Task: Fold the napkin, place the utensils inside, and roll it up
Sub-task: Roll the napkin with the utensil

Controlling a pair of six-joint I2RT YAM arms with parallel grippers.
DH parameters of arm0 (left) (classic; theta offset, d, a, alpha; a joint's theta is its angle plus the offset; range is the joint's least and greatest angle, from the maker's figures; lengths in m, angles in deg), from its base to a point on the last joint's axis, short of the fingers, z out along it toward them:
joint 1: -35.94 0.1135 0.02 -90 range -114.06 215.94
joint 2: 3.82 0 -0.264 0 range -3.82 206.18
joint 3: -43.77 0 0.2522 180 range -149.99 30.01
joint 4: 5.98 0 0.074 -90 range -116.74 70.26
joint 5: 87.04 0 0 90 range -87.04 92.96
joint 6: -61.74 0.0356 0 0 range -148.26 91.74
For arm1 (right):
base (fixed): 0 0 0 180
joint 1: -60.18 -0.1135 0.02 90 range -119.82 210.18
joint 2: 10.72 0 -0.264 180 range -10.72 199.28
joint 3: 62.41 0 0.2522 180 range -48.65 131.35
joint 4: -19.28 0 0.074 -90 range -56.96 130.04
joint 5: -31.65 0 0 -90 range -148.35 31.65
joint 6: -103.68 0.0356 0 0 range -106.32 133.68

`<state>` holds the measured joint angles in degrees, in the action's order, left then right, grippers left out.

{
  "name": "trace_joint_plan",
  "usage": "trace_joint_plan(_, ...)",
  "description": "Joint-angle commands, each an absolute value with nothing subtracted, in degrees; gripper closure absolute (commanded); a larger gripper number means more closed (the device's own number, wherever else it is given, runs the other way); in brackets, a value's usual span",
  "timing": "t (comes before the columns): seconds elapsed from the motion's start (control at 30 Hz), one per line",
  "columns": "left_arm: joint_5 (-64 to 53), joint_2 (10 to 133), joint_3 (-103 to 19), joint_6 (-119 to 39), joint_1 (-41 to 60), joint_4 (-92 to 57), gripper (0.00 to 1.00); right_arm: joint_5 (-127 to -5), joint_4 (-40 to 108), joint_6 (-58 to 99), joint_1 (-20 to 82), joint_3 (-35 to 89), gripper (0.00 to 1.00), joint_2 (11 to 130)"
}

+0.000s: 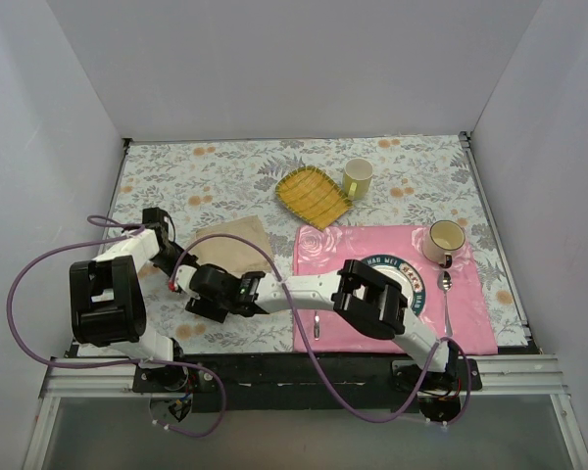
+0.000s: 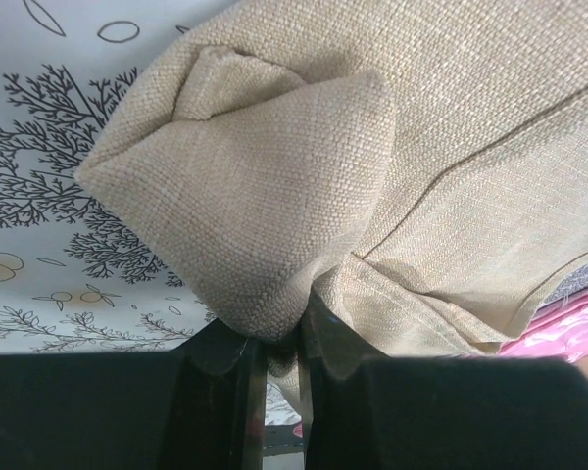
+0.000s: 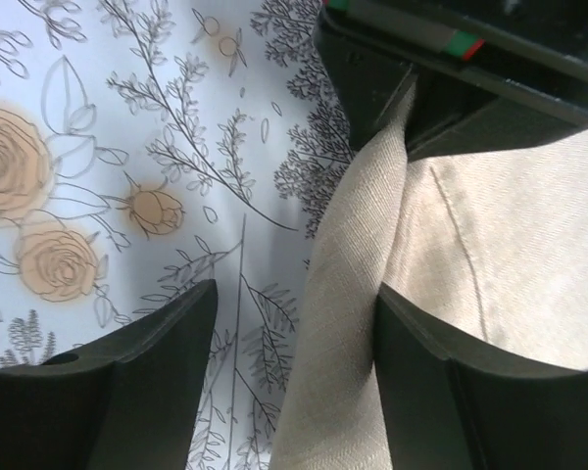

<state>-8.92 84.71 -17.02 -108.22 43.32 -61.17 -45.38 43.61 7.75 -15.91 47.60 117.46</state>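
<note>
Floral tablecloth [image 1: 176,176]; napkin [image 1: 230,245] rumpled on it, left of pink placemat [image 1: 470,323]. Left gripper [image 2: 279,364] pinches a napkin fold; right gripper [image 3: 294,328] spread, cloth edge between jaws. Risk: one-sided hold drags cloth askew, fold collapses. Spoon [image 1: 446,289] waits on placemat

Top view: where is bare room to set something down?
Free: tablecloth between back wall, napkin and yellow cloth; also right of the far mug. Crowded: around the napkin, and the pink placemat.
</note>
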Motion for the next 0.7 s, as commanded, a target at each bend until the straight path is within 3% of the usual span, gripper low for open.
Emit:
trace_joint_plan(0.0,-5.65,88.21,-15.25,-107.01,43.59,-60.35,1.00,-32.77,48.08,0.59,-16.72,47.25,0.35,119.26)
trace_joint_plan(0.07,-5.91,88.29,-15.25,-106.57,43.59,-60.35,1.00,-33.48,47.11,0.06,-16.72,46.98,0.42,119.44)
trace_joint_plan(0.13,-5.65,88.29,-15.34,-106.22,43.59,-60.26,1.00,-35.84,47.63,0.49,-16.37,47.76,0.59,120.06)
trace_joint_plan(0.23,-5.30,87.85,-15.52,-104.99,43.59,-59.82,1.00,-41.89,48.60,3.65,-15.14,48.29,0.75,120.50)
trace_joint_plan(0.3,-5.30,87.50,-15.61,-104.29,43.59,-59.38,1.00,-44.80,48.77,6.02,-14.36,47.86,0.82,120.23)
trace_joint_plan(0.37,-5.91,87.24,-15.95,-102.98,43.68,-58.85,1.00,-50.25,49.48,8.57,-13.65,47.94,0.98,119.97)
trace_joint_plan(0.5,-8.37,84.87,-16.22,-100.08,43.59,-55.27,0.99,-62.37,49.31,19.55,-10.93,47.95,0.99,119.71)
trace_joint_plan(0.53,-8.72,82.60,-15.96,-99.98,43.68,-54.38,0.86,-66.92,48.00,24.09,-10.66,47.68,0.99,119.62)
trace_joint_plan(0.67,-7.77,77.40,-15.60,-99.63,43.68,-52.00,0.59,-76.09,42.57,36.22,-8.56,45.23,0.99,119.53)
